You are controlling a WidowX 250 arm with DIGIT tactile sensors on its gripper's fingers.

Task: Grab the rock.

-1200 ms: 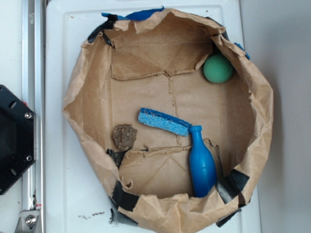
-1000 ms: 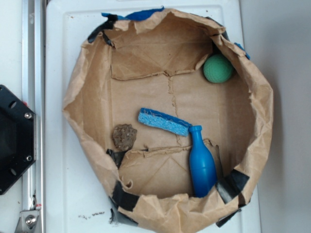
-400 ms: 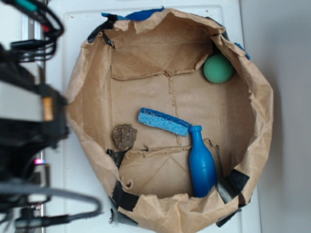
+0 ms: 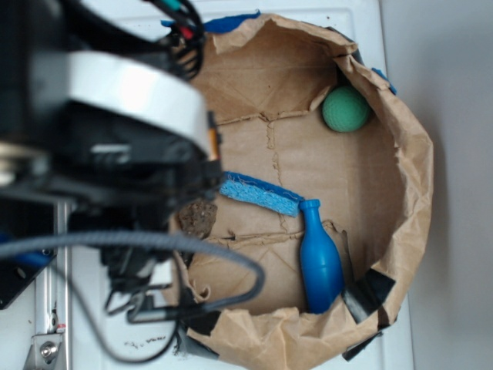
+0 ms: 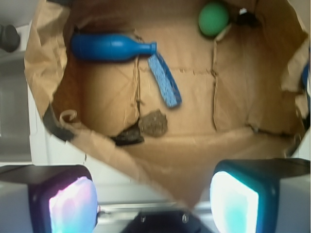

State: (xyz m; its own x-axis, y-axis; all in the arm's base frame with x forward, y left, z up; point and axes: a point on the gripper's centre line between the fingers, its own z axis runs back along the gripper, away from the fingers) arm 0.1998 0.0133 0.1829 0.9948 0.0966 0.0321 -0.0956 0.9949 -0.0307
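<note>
White table [image 4: 115, 324], torn paper bag [image 5: 160, 160] on top: in wrist view the rock [image 5: 153, 123] lies at 12 o'clock from the hand [image 5: 154, 196], fingers spread, empty, w/ bag wall between.

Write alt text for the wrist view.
Open gripper, jaws spread wide, hovers outside a brown paper basin's near wall. Inside lie a rough brown rock, a blue sponge, a blue bottle and a green ball.
</note>
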